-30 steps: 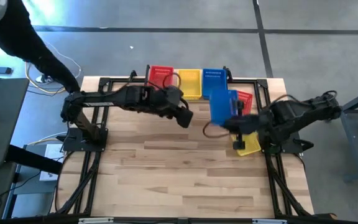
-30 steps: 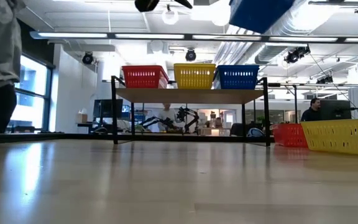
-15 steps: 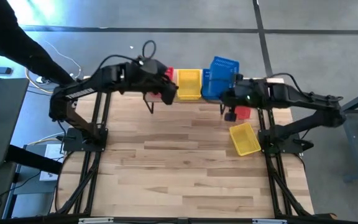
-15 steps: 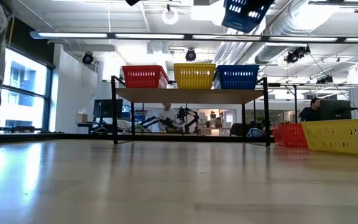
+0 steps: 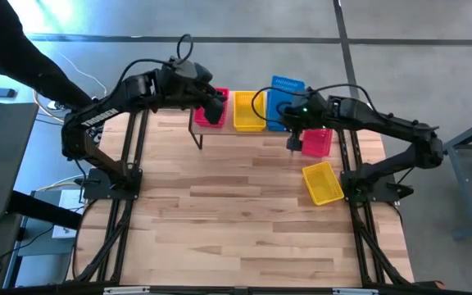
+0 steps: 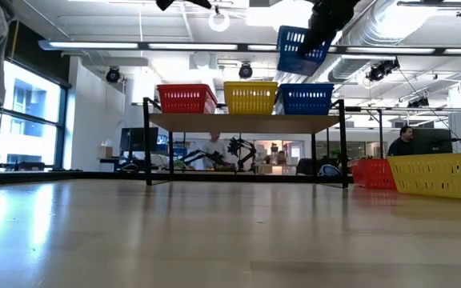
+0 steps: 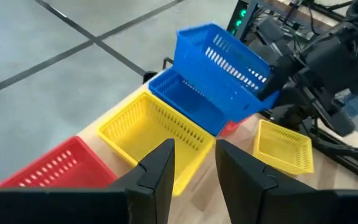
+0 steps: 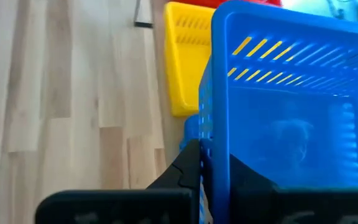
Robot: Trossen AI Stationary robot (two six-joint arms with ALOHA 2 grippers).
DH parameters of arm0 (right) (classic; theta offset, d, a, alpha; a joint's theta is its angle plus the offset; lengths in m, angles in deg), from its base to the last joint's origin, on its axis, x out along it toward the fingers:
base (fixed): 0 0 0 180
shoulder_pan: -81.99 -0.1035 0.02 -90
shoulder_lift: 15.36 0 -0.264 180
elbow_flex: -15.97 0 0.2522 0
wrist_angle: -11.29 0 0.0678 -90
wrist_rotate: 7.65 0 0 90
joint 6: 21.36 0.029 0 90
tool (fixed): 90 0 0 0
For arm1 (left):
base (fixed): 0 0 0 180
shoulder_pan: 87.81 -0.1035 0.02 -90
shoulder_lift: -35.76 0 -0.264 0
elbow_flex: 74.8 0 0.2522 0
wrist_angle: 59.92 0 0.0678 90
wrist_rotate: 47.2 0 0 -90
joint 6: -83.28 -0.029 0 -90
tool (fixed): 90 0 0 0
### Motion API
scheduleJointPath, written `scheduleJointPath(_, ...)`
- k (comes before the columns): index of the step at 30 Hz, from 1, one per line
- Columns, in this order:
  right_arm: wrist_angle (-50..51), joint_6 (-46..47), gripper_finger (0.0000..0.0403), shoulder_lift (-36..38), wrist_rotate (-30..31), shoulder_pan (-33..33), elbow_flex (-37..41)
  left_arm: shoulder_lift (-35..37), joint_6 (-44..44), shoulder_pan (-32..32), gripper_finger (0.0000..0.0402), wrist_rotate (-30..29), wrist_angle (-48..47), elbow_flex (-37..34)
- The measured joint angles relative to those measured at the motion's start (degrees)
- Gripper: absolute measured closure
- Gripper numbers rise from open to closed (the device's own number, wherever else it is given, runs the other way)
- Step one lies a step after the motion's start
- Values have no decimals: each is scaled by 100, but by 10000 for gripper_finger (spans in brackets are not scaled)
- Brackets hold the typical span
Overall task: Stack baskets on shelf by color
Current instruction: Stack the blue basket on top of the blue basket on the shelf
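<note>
The shelf (image 6: 246,121) at the table's far edge carries a red basket (image 6: 186,98), a yellow basket (image 6: 250,98) and a blue basket (image 6: 306,98) side by side. My right gripper (image 8: 215,163) is shut on a second blue basket (image 6: 301,50), which hangs tilted in the air above the shelf's blue one (image 7: 188,102). My left gripper (image 7: 194,165) is open with nothing between its fingers. It hovers over the shelf's red basket (image 5: 211,106). A red basket (image 5: 318,141) and a yellow basket (image 5: 324,182) rest on the table at the right. My right gripper pinches one side wall (image 8: 207,134) of the second blue basket at its rim, one finger (image 8: 188,165) outside the wall and the other inside. The fingers slant down toward the left. The basket is lifted clear and tilted above the shelf's blue basket.
A person in a dark sleeve (image 5: 23,49) stands beyond the table's far left corner. The middle and near part of the wooden tabletop (image 5: 236,221) lies bare. Both arms reach over the shelf close to each other.
My right gripper has carried the blue basket from over the table's right side toward the far edge, to a place above the shelf's blue basket, and the basket has tipped. My left gripper has gone up, toward the far edge and a little left, to above the shelf's red basket.
</note>
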Motion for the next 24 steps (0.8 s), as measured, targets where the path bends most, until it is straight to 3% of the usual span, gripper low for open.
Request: scheduleJointPath(24, 352, -700, 403, -473, -600, 729, 0, 0, 3, -103, 295, -57, 4, -4)
